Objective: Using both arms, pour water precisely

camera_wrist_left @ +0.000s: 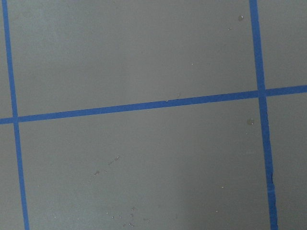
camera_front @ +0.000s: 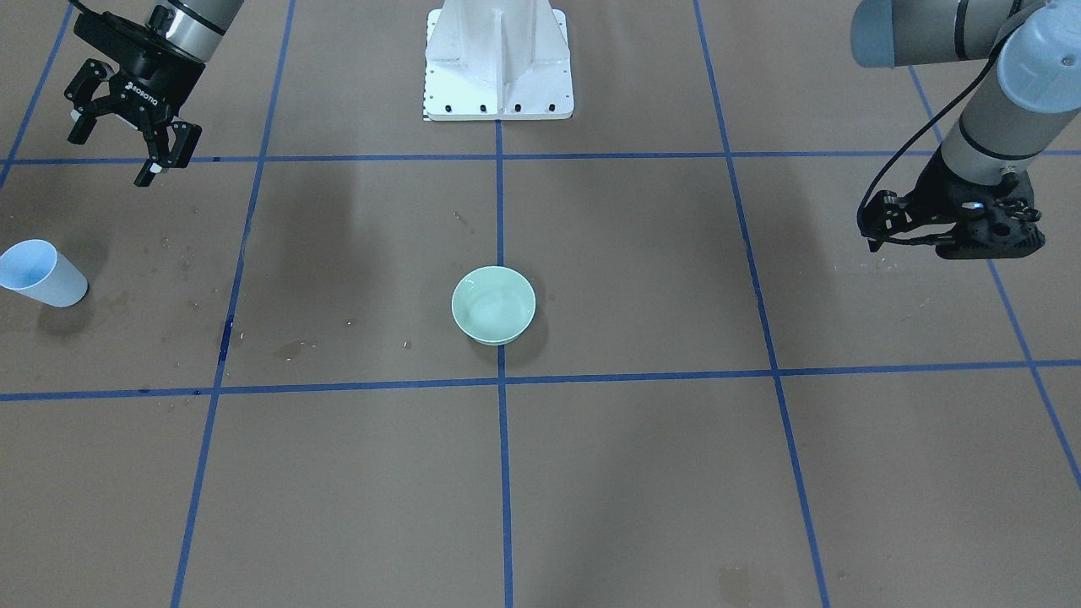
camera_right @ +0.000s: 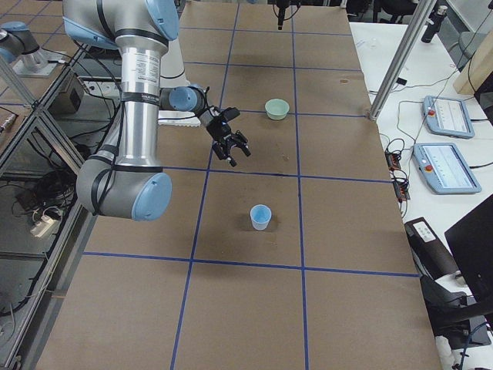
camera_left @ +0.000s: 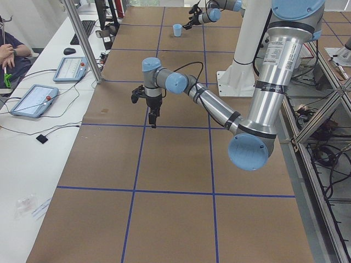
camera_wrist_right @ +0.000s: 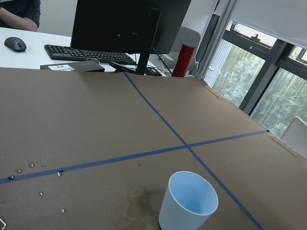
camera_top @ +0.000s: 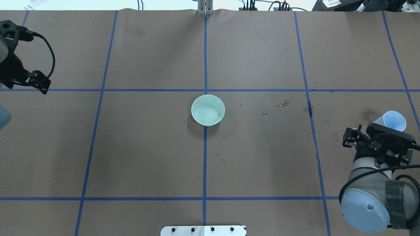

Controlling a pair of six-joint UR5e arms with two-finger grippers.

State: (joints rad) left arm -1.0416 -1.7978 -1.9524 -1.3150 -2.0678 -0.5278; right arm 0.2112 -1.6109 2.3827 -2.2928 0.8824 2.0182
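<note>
A pale green bowl (camera_front: 493,304) stands at the table's middle on the blue centre line. Faint glints inside it look like a little clear water. A light blue cup (camera_front: 42,274) stands upright at the table's right end, and its inside looks empty in the right wrist view (camera_wrist_right: 187,203). My right gripper (camera_front: 114,156) hangs open and empty above the table, a short way behind the cup. My left gripper (camera_front: 871,230) points down over bare paper at the left end, far from the bowl and holding nothing. It is open.
The white pedestal base (camera_front: 498,59) sits at the robot's edge. Wet stains and droplets (camera_top: 283,104) lie between bowl and cup. Blue tape lines grid the brown paper. Beyond the far edge is a desk with tablets (camera_left: 33,98), and a person's arm (camera_left: 8,52) shows there.
</note>
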